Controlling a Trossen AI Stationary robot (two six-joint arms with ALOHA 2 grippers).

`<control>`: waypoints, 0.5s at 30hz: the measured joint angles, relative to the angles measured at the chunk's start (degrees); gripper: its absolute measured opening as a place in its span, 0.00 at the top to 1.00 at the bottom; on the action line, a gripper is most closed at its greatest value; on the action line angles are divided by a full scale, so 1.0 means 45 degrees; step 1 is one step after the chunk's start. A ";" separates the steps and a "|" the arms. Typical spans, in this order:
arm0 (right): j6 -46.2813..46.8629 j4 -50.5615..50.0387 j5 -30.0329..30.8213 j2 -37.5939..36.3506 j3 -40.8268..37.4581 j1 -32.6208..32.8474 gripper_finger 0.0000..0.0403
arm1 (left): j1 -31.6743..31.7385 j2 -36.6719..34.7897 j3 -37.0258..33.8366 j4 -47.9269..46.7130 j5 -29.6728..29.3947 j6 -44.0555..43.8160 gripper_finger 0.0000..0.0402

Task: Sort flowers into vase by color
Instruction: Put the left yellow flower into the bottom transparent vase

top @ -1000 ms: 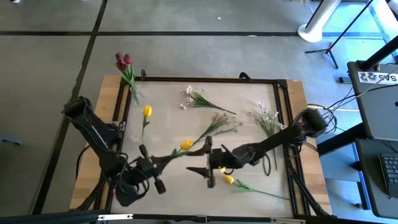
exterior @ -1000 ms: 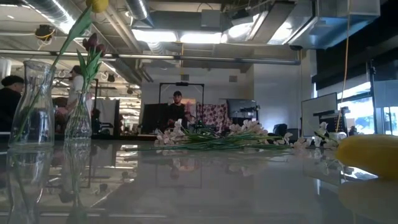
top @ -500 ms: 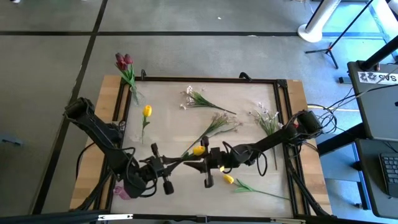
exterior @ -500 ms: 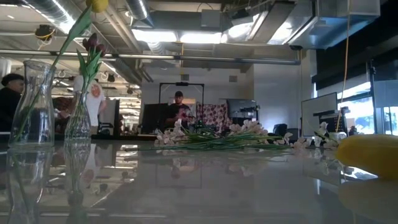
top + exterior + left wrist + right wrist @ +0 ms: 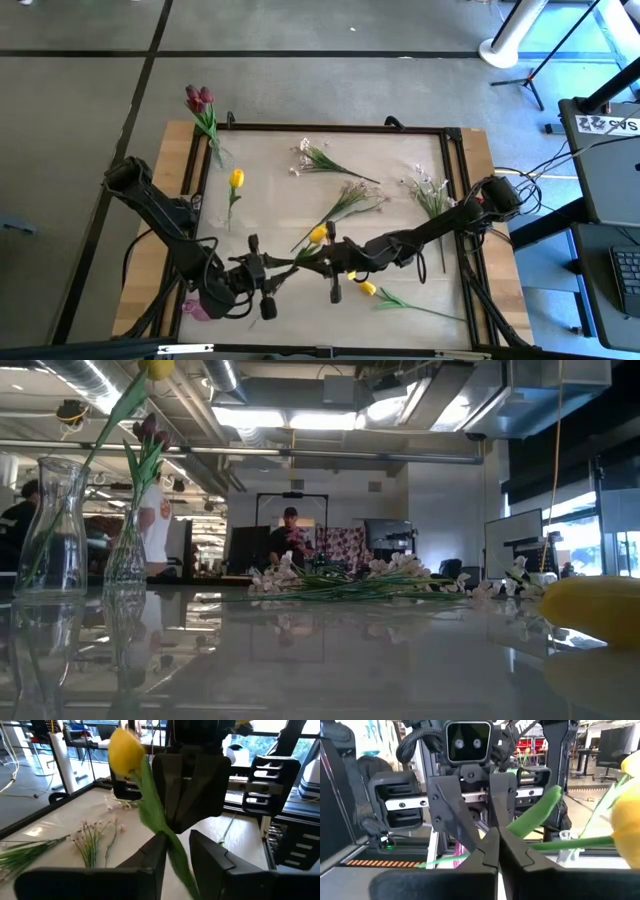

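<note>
1. Fingers of your left gripper (image 5: 174, 851) are loosening around the green stalk of a yellow tulip (image 5: 126, 750), whose bloom stands above and beyond the fingertips.
2. Your right gripper (image 5: 498, 851) faces the left one head-on; its fingers are pressed together at the tips, with the same stalk crossing just beyond them, and you cannot tell whether they pinch it.
3. From above, the held yellow tulip (image 5: 318, 236) sits between the two grippers near the table's front middle.
4. Just beside the right gripper's fingers lies a second yellow tulip (image 5: 368, 288) on the table (image 5: 270, 160).
5. Farther out lie sprays of white blossoms (image 5: 345, 198), well apart from both grippers.
6. Far beyond the left fingers stand one vase (image 5: 56, 525) with a yellow tulip and another vase (image 5: 127, 545) with dark red tulips (image 5: 198, 98).
</note>
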 joint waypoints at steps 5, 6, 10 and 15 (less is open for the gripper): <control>-0.0589 -0.0534 -0.0007 -0.0005 0.0005 0.0000 0.99 | 0.0124 0.0000 0.0000 -0.0667 0.0466 -0.0754 0.77; -0.0747 -0.0601 0.0008 -0.0004 0.0005 0.0000 0.99 | 0.0150 0.0000 0.0000 -0.0821 0.0550 -0.0945 0.77; -0.1107 -0.0693 0.0022 -0.0001 0.0005 -0.0010 1.00 | 0.0315 0.0041 0.0000 -0.1276 0.0665 -0.1242 0.80; -0.1122 -0.0993 -0.0011 0.0004 -0.0015 -0.0010 1.00 | 0.0556 0.0649 0.0000 -0.1264 0.0403 -0.1342 0.97</control>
